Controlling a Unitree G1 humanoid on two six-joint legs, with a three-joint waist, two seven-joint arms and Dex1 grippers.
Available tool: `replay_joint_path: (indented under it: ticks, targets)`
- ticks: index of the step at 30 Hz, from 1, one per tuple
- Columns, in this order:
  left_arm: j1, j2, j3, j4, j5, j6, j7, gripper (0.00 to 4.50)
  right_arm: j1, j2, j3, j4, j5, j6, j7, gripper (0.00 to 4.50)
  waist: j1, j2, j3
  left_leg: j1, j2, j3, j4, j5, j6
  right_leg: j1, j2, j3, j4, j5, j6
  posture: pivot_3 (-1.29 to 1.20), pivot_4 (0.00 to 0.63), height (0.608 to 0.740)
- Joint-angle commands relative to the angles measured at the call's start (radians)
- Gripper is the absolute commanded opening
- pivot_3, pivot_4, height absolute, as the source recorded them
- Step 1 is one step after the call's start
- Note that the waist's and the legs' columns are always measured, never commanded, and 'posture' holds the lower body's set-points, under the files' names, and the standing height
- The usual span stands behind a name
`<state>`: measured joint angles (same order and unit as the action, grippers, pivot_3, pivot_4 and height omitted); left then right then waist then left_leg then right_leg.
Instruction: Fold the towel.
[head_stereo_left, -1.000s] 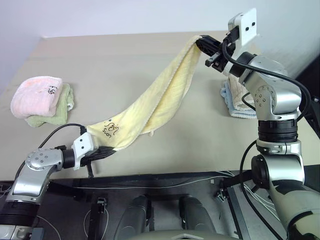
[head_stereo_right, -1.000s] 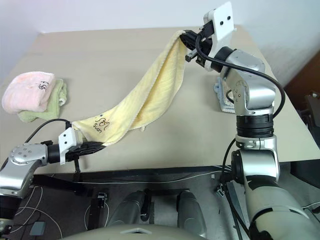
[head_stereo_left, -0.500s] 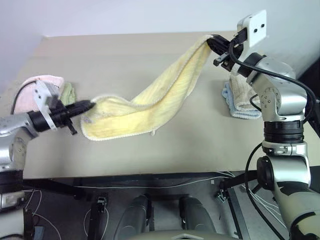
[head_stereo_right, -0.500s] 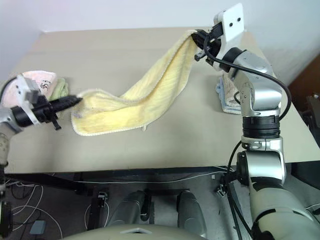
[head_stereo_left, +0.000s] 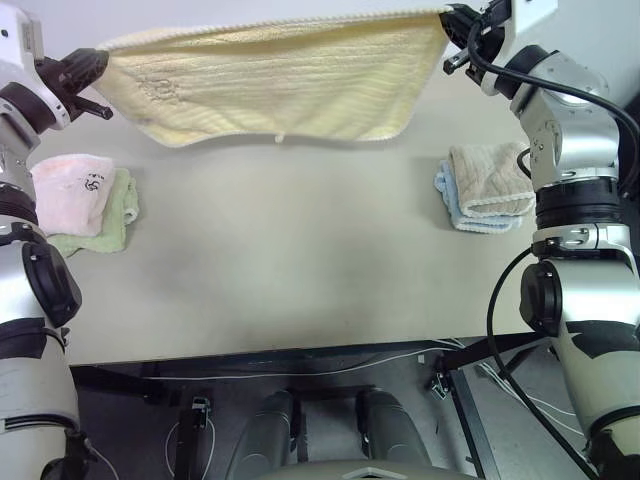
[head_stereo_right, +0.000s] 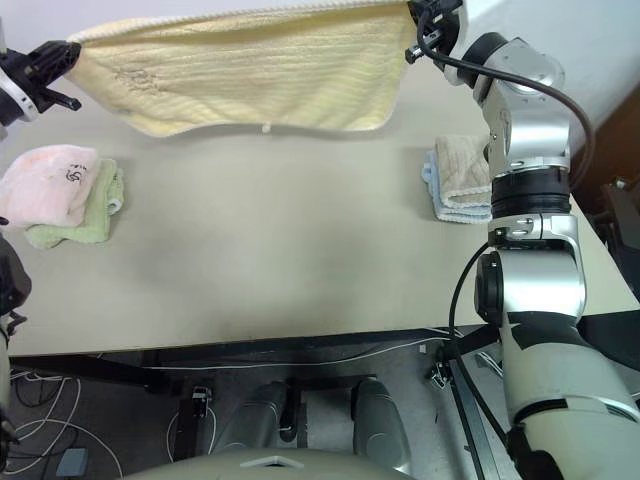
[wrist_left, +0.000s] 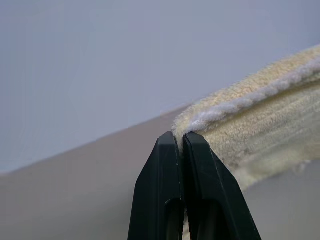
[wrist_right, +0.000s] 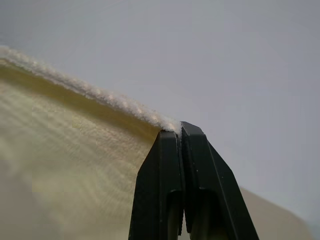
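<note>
Because each claw, the left gripper (head_stereo_left: 95, 68) and right gripper (head_stereo_left: 450, 20), pinches 1 top corner, the towel (head_stereo_left: 275, 85) hangs taut between them above the table (head_stereo_left: 290, 250), ready for you to fold.

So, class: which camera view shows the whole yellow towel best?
The left eye view: the towel hangs spread between the left gripper and right gripper, both lower corners visible. The right eye view matches; each wrist view shows just one pinched corner.
</note>
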<state>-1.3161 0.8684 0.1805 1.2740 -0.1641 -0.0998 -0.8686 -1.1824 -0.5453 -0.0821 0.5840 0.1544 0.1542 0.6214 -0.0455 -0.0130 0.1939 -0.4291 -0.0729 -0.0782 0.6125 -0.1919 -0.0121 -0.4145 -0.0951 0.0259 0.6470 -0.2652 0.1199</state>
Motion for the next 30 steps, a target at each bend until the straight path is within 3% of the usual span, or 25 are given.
replay_joint_path:
  ticks: [1,7,14,19,26,30]
  targets:
    - [0.048,0.047,-0.012,0.018,0.036,0.000,-0.154,0.03,0.171,-0.044,-0.020,-0.238,0.073,0.066,0.100,0.00,0.000,0.000,0.000,0.000,0.000,0.000,0.000,0.000,0.000,0.000,0.000,0.000,0.000,0.000,0.000,0.00,0.150,0.740]
    - [0.201,0.093,-0.033,-0.014,0.064,0.008,-0.390,0.03,0.481,-0.056,-0.041,-0.630,0.197,0.301,0.115,0.00,-0.001,0.000,0.000,-0.002,0.000,0.000,0.003,0.000,0.000,-0.003,0.000,0.001,0.003,-0.001,0.001,0.00,0.150,0.740]
    - [0.382,0.160,-0.031,-0.148,0.030,0.095,-0.650,0.03,0.804,-0.196,-0.107,-0.948,0.371,0.496,0.236,0.00,0.007,-0.001,0.000,-0.002,0.001,-0.001,0.005,0.000,0.000,-0.002,0.000,0.000,0.003,-0.001,0.001,0.00,0.150,0.740]
    - [0.591,0.213,-0.005,-0.339,-0.024,0.174,-0.737,0.03,0.952,-0.302,-0.150,-1.031,0.429,0.544,0.306,0.00,0.004,-0.001,0.000,0.002,0.001,-0.002,0.005,0.000,0.000,0.003,-0.002,0.000,0.001,-0.001,0.000,0.00,0.150,0.740]
    - [0.947,0.258,0.075,-0.657,-0.123,0.346,-0.729,0.03,1.121,-0.405,-0.204,-1.089,0.469,0.559,0.394,0.00,0.004,-0.001,0.000,0.002,0.003,-0.003,0.002,-0.001,0.000,0.002,-0.006,0.001,-0.001,-0.002,-0.004,0.00,0.150,0.740]
    - [1.147,0.247,0.123,-0.778,-0.143,0.370,-0.682,0.03,1.331,-0.447,-0.189,-1.061,0.388,0.431,0.510,0.00,0.030,-0.001,-0.002,0.003,0.003,-0.003,0.001,-0.002,-0.002,0.004,-0.007,0.000,-0.006,-0.004,-0.009,0.00,0.150,0.740]
